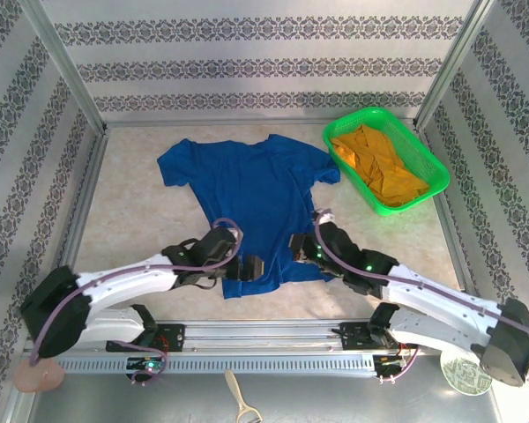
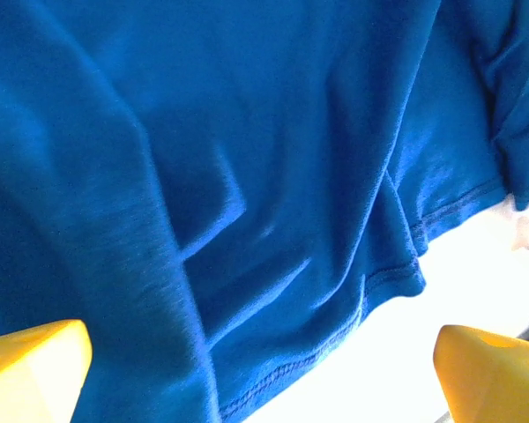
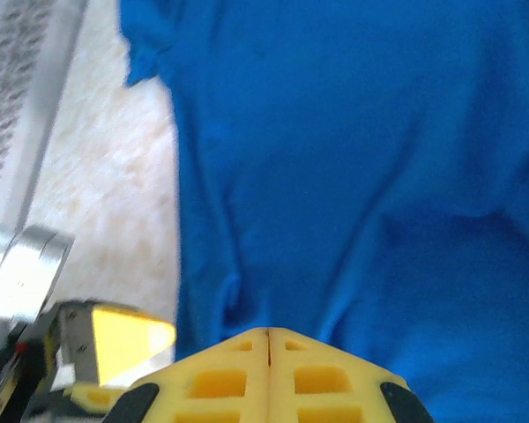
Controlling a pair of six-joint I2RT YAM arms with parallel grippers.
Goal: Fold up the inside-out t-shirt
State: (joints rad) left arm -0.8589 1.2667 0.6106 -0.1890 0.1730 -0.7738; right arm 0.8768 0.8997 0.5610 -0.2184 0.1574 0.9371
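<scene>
A: Shirt pos.?
B: Item 1, inside-out t-shirt (image 1: 247, 189), royal blue: spread flat at centre of tabletop (image 1: 128, 220), collar to far side, sleeves out L & R, hem toward the arm bases. Some creases. Stitched hem line visible in left wrist view.

A: Arms, w/ reasons?
B: Both sit above the near hem, approx. one per corner. This is prob. so the hem can be carried up toward the collar as a first fold (judgement only).
(a) left fingers (image 2: 35, 361): spread wide, straddling the hem edge near the L corner, cloth below them, nothing gripped.
(b) right fingers (image 3: 269, 370): pressed together, tips well above the cloth near the R side edge. Whether fabric is pinched betw. them: cannot tell.

A: Step in hand?
B: Grasp phase; no fold made yet. The left fingers need to drop & close on the hem before any lift, else a one-sided pull would likely skew the cloth.

A: Surroundings?
B: Green basket (image 1: 357, 174), far R, close beside the R sleeve (contact unclear). It holds an orange-yellow garment (image 1: 379, 163), not part of the task.
Tabletop: pale, mottled, stone-like finish.
Enclosure: striped patterned walls (image 1: 247, 66) on 3 sides, metal frame posts at corners.
Near edge: rail w/ arm bases, and a small brush-like tool (image 1: 241, 401) in front.
</scene>
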